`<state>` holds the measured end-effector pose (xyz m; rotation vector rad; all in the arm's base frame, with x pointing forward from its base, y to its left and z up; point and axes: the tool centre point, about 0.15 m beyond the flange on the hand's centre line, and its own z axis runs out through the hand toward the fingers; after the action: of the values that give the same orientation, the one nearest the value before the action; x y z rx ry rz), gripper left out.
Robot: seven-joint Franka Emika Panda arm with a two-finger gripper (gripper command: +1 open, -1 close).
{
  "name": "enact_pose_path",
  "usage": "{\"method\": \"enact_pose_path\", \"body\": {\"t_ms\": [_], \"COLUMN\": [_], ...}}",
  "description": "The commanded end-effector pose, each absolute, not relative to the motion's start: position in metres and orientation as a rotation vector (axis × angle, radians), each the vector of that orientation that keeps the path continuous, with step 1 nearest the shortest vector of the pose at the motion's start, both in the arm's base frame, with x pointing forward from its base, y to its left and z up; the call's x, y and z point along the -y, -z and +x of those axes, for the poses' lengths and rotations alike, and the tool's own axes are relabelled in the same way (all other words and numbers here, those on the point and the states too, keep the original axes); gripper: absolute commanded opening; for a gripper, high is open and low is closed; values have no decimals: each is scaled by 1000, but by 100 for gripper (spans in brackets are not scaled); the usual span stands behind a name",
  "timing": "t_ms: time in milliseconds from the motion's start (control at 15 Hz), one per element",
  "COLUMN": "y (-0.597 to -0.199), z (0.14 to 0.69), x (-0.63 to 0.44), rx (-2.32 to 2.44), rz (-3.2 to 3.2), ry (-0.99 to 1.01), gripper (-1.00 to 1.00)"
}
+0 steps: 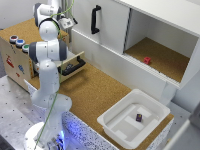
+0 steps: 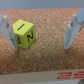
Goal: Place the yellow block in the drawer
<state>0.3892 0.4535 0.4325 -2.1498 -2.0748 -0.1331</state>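
Between spread end effector (image 2: 39,31) fingers: yellow block (image 2: 23,34), beside 1 finger.

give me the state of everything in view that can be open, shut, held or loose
drawer: pulled partly open
gripper: jaws open, holding nothing
yellow block: loose on the cork surface, between the jaws, close to one of them
cabinet: open, small red block inside
white bin: open-topped, small dark block inside
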Motion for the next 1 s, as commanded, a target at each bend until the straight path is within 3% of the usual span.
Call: {"method": "enact_pose_path", "body": {"t_ms": [0, 267, 933], "y": [-471, -478, -417], "z": [368, 346, 368], "x": [-473, -479, -494], "rx": [2083, 2010, 1638], "rz": [-2218, -2262, -2672], "ry": [-85, -103, 125], "gripper": [100, 100, 100]}}
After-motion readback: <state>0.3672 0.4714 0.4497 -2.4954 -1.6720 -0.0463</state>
